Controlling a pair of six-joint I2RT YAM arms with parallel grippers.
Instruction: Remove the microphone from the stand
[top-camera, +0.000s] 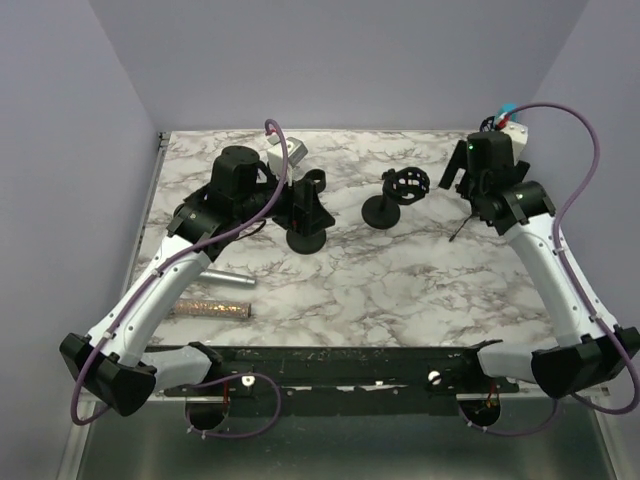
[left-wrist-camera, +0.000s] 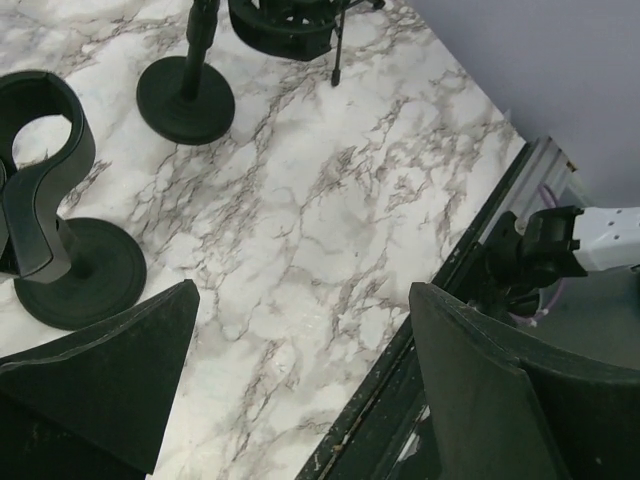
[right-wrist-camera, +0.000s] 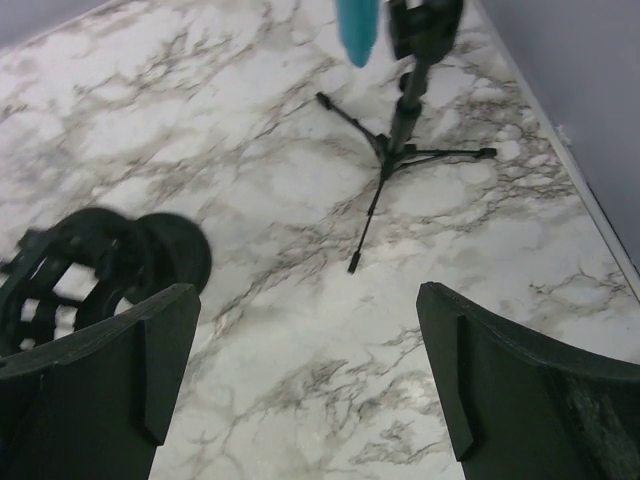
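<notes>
A teal microphone sits in a small black tripod stand at the table's back right; only its lower end shows in the right wrist view. Its teal tip shows behind the right arm in the top view. My right gripper is open and empty, above bare marble just short of the tripod. My left gripper is open and empty, hovering beside a black curved holder on a round base, left of centre.
A round-base stand carrying a black shock mount stands mid-table and shows in both wrist views. A silver tube and a glittery gold tube lie at the front left. The table's black front rail shows in the left wrist view.
</notes>
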